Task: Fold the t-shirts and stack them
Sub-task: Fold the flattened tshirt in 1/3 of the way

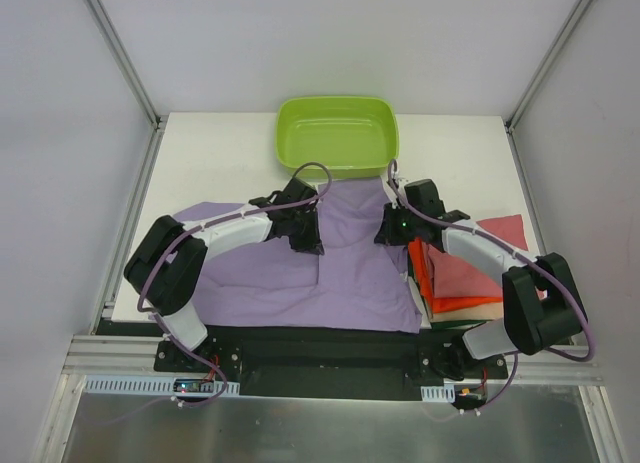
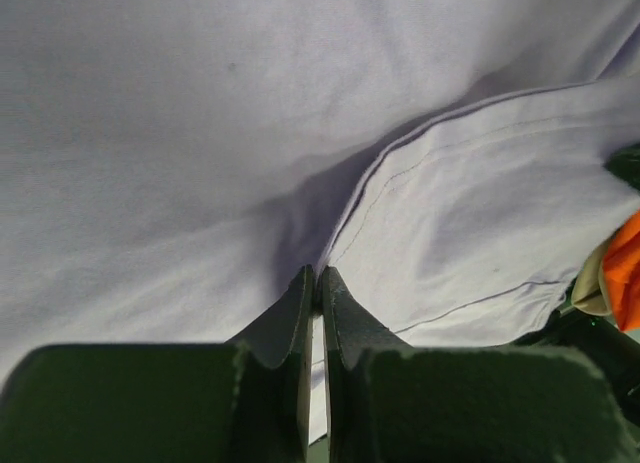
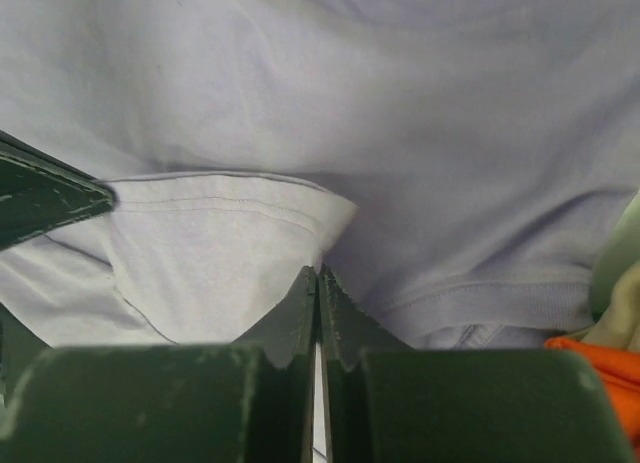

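Lilac t-shirt (image 1: pixel 330 273) lies wrinkled and part-folded, left gripper (image 2: pixel 316 281) and right gripper (image 3: pixel 317 277) each pinched shut on its fabric.

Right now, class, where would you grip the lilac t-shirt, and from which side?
Probably pinch the lilac t-shirt at its stitched hems, either side of the narrow far end, coming down from above: it lies flat, so only raised folds offer purchase. The left gripper and right gripper are shut on such folds.
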{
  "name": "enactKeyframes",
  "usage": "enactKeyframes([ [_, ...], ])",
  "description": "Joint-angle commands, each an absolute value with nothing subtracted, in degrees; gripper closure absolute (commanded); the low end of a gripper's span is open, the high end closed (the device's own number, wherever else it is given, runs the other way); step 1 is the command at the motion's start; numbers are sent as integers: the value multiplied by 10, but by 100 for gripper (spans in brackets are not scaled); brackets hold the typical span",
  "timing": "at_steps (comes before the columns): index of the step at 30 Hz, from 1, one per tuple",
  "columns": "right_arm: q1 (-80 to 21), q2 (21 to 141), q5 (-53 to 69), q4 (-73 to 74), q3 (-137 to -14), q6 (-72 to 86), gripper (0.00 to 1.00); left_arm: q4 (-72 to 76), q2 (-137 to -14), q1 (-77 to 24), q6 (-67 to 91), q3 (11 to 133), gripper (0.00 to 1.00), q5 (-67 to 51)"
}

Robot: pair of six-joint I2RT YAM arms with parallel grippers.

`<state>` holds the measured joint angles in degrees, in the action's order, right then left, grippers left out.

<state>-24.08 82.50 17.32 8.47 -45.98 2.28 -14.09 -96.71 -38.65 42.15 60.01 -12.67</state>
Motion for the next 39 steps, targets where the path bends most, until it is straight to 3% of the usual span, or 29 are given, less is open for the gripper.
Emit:
enactKeyframes([
  [1, -242, 818, 178, 94, -505, 4, 99, -143, -932, -389, 417, 585, 100, -86],
  [25, -252, 940, 142, 130, -625, -67, 99, -152, -927, -388, 439, 573, 100, 29],
  [28, -253, 957, 145, 130, -634, -67, 93, -159, -940, -388, 438, 581, 99, 32],
  [30, -252, 960, 137, 134, -641, -67, 76, -166, -943, -388, 438, 585, 90, 36],
  [33, -253, 954, 107, 146, -650, -66, 54, -189, -940, -388, 437, 598, 57, 63],
  [34, -254, 949, 97, 151, -656, -66, 44, -199, -934, -388, 434, 604, 38, 78],
  [36, -253, 942, 69, 167, -668, -67, 37, -218, -914, -388, 426, 614, 17, 109],
  [39, -253, 926, 36, 164, -676, -69, 20, -245, -880, -367, 419, 621, 1, 158],
])
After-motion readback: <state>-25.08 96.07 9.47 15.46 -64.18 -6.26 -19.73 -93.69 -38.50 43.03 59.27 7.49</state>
